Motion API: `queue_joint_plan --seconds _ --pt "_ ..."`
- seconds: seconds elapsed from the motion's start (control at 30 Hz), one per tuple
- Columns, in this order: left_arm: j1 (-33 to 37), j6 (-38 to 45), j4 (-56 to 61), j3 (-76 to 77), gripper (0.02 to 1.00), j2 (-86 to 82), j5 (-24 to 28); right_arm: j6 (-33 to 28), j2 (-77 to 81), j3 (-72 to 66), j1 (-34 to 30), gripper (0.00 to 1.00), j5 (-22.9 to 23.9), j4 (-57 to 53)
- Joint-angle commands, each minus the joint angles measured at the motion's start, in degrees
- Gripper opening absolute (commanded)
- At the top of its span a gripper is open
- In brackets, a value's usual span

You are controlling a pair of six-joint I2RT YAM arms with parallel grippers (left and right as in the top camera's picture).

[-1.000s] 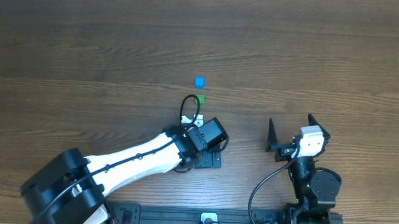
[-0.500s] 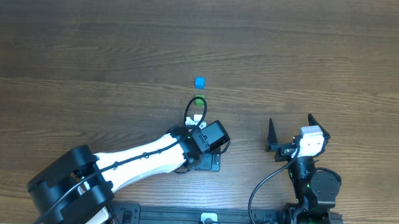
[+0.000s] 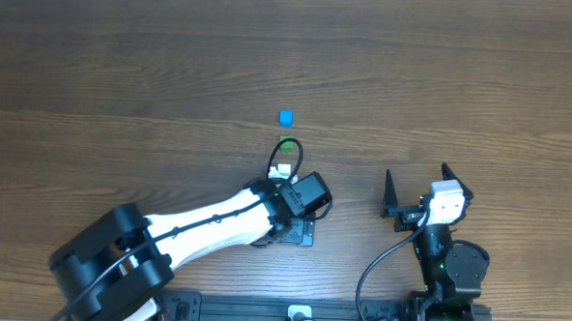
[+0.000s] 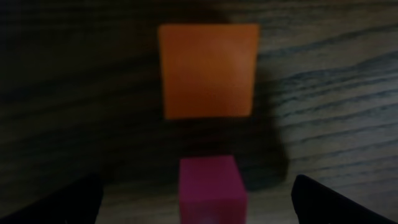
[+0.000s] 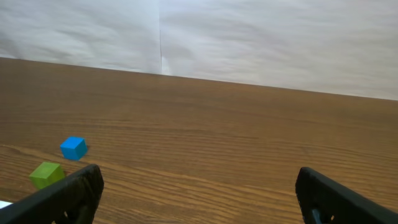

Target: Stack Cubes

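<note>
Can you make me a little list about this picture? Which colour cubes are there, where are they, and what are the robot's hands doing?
Cubes: blue cube, green cube, orange cube, magenta cube
Stacked: none yet; each sits on the wooden table
Blue and green: close together, not touching
Orange and magenta: side by side with a gap
Left hand: open, low over the magenta cube
Right hand: open, empty, off to the right of the cubes
</note>
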Motion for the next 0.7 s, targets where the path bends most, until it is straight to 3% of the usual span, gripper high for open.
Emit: queue_joint_plan --seconds 0.03,0.3,0.7 --pt "-0.3 1.2 -0.1 2.2 0.974 2.0 -1.1 -0.1 -0.5 -0.3 -0.2 0.993 0.0 -0.3" --pt "-0.4 1.2 -0.2 3.0 0.906 2.1 -1.0 -0.1 -0.5 -0.3 -0.2 0.991 0.0 -0.3" --pt "-0.4 1.0 -0.4 3.0 0.610 2.1 -0.8 -0.1 -0.5 -0.3 -0.2 0.993 0.0 -0.3"
